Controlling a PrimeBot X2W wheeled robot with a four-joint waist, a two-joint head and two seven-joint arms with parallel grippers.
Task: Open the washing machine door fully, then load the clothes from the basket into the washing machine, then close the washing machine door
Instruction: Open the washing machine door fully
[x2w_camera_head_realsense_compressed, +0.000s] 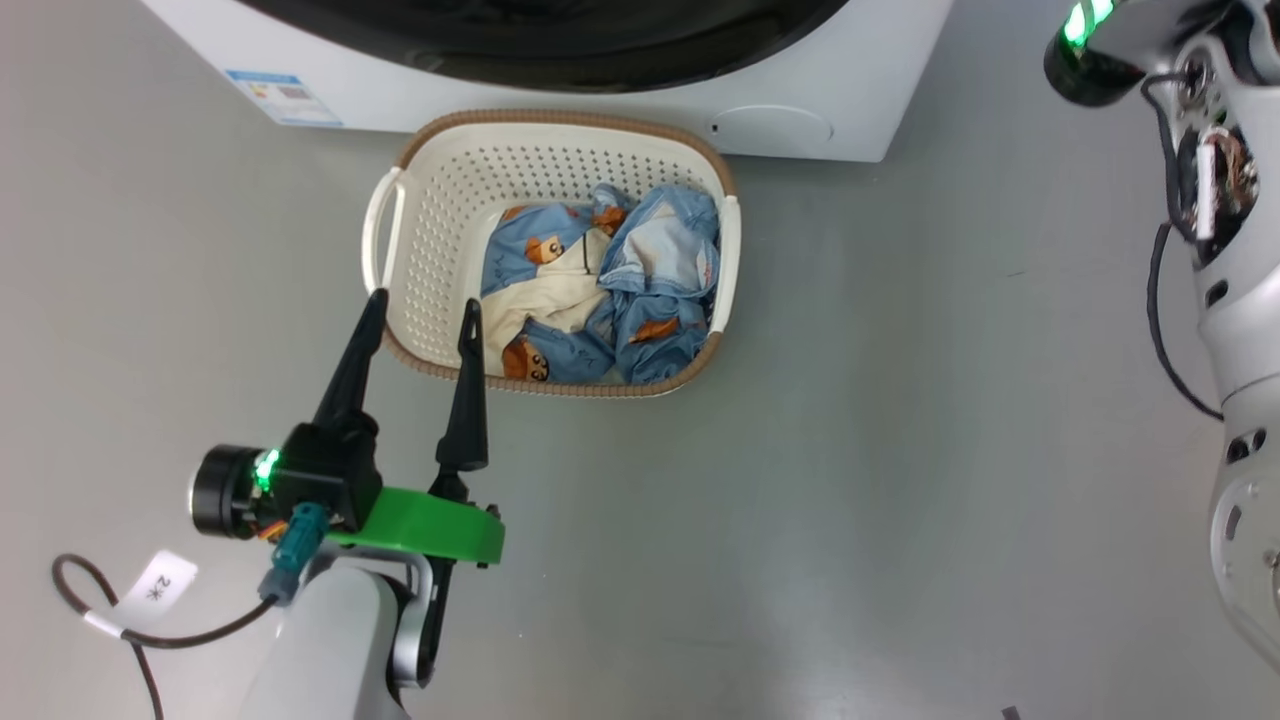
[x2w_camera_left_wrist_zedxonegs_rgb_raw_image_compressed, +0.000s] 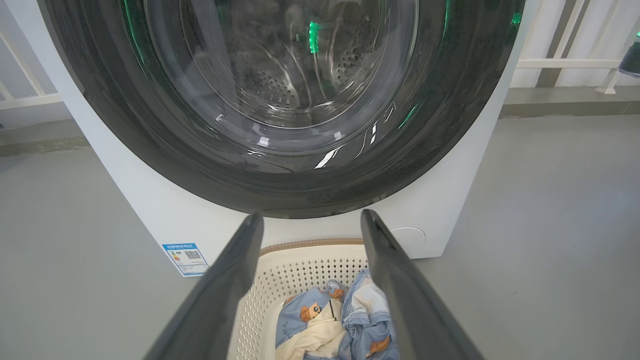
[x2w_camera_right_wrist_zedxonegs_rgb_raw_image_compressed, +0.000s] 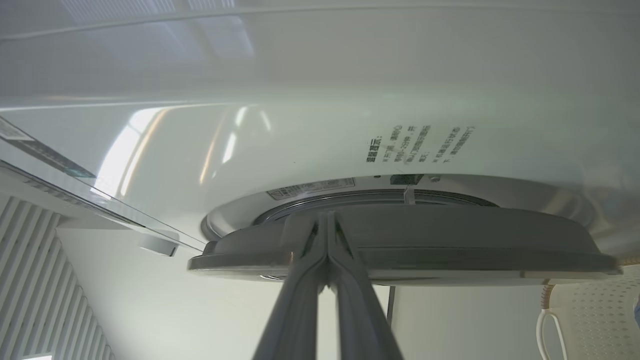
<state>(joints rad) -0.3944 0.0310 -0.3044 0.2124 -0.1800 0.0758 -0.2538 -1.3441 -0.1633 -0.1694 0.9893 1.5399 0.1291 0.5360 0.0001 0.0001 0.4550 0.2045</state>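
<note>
Left pincer gapes empty by the basket; right pincer shut — tips at the washing machine door, contact unclear.

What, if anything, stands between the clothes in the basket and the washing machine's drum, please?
The washing machine door: barely ajar, it covers the drum just beyond the basket, with the shut right gripper at its edge. Nothing visible lies between the open left gripper and the clothes.
</note>
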